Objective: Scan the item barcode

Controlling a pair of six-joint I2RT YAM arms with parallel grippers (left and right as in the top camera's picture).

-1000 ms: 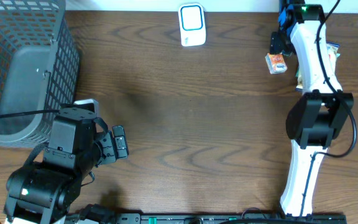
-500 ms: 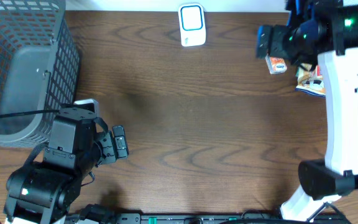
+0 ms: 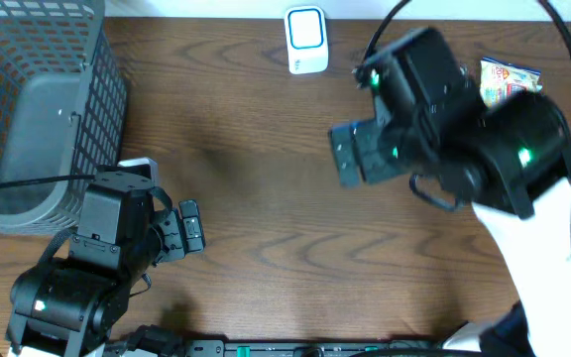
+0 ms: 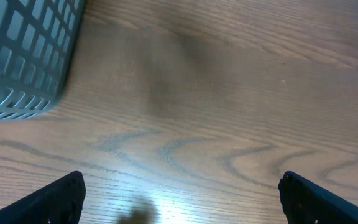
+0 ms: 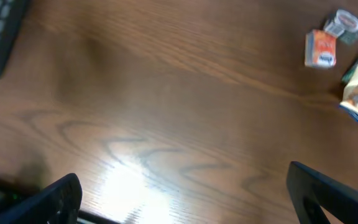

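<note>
Brown wood grain covers the counter (image 3: 266,198) in every view. A grey mesh basket (image 3: 28,89) is set at the far left, and a white scanner (image 3: 305,40) is stood at the far edge, near the middle. A colourful packet (image 3: 509,77) is laid at the far right, partly covered by the right arm (image 3: 523,198) in the overhead view.

In the right wrist view a small orange box (image 5: 320,50) is seen just beside that packet, with a small round-capped thing (image 5: 344,22) at its far end. What that thing is cannot be told. From overhead the box is hidden under the arm. Both box and packet are well apart from the scanner.

The right tool (image 5: 185,199) is held above bare counter, away from box and packet. Its fingers (image 5: 61,196) are spread wide and released, with nothing between them. The left tool (image 4: 179,199) is positioned at the near left, near the basket. It is likewise released, and only bare wood is seen between its fingers.
</note>
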